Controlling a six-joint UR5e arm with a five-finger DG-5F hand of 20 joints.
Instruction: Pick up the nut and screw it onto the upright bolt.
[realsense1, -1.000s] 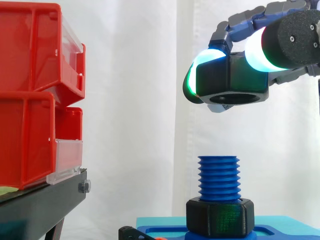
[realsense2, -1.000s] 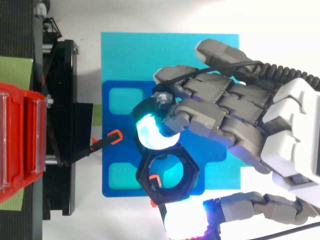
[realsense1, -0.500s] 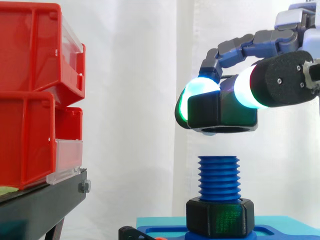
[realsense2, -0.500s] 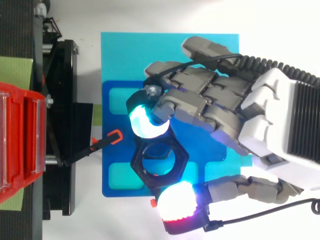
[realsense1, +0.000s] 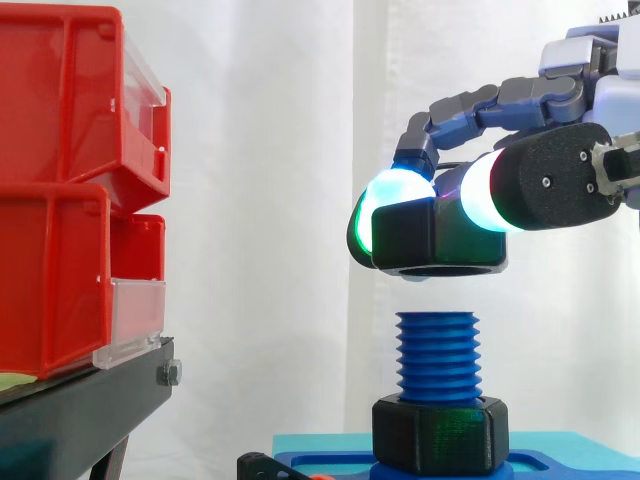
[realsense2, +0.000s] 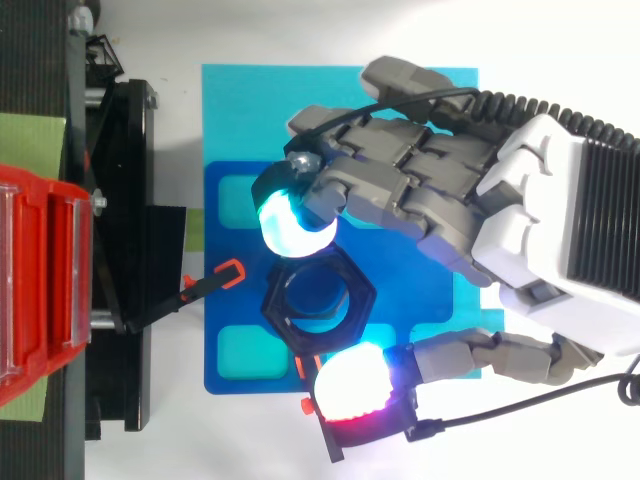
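Note:
A black hexagonal nut (realsense1: 438, 238) (realsense2: 318, 297) hangs level in the air, pinched between the glowing fingertips of my hand (realsense1: 560, 180) (realsense2: 520, 215). The hand reaches in from the right in the side view, fingers curled round the nut. Directly below stands the upright blue threaded bolt (realsense1: 437, 355), its top a short gap under the nut. A second black nut (realsense1: 440, 433) sits at the bolt's foot on the blue base (realsense1: 320, 462) (realsense2: 235, 190). From above, the held nut's hole shows blue through it.
Stacked red bins (realsense1: 70, 180) (realsense2: 40, 280) rest on a black stand (realsense1: 90, 400) (realsense2: 120, 250) at the left. A small black lever with an orange tip (realsense2: 205, 285) lies at the base's left edge. A white curtain hangs behind.
The hand has carried the nut down and to the left, from high right of the bolt to just above its top. The nut has levelled out.

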